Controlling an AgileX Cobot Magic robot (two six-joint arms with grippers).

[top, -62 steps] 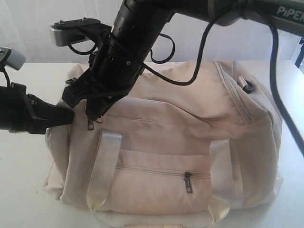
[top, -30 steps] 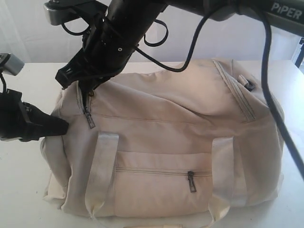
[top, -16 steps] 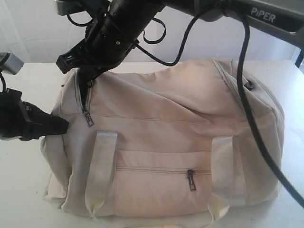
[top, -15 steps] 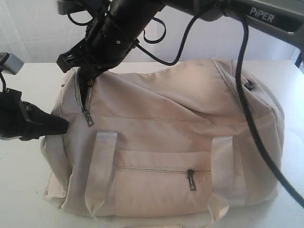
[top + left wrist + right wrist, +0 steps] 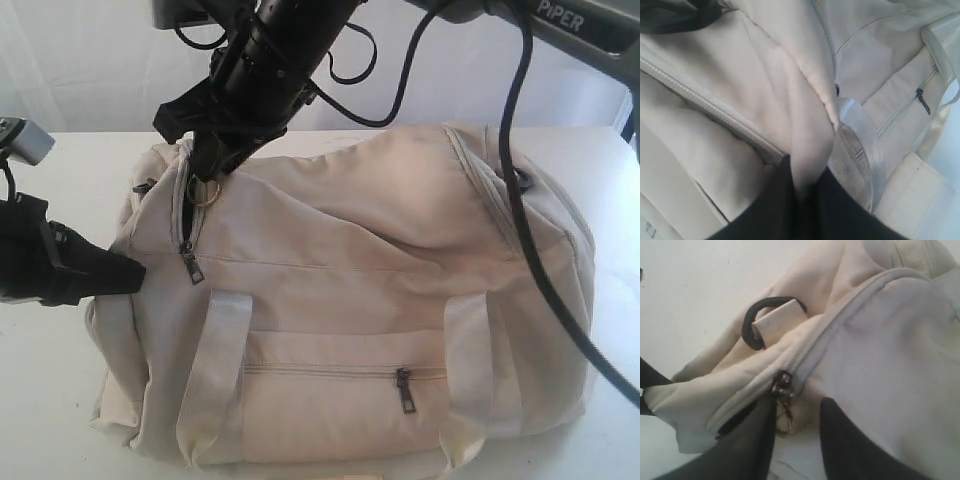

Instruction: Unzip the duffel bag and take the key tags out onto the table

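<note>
The cream duffel bag (image 5: 380, 260) lies on the white table (image 5: 40, 400). Its top zipper is closed along most of its length, with a short gap open at the bag's left end. My right gripper (image 5: 213, 172) reaches across to the bag's left end, with its jaws apart on either side of the zipper slider (image 5: 783, 384). The slider's metal ring pull (image 5: 203, 192) hangs loose between the right gripper's (image 5: 797, 405) fingers. My left gripper (image 5: 130, 272) is shut on a fold of the bag's end fabric (image 5: 807, 150). The key tags are hidden.
A second dark zipper pull (image 5: 189, 262) hangs below the ring. The front pocket zip pull (image 5: 404, 388) sits between two pale webbing straps (image 5: 215, 370). A black D-ring (image 5: 752, 322) sits at the bag's end. The right arm's cable (image 5: 520, 200) hangs over the bag.
My right gripper has opened and let go of the ring pull, which now dangles free. The gripper shifted slightly right. The left gripper keeps its pinch on the fabric.
</note>
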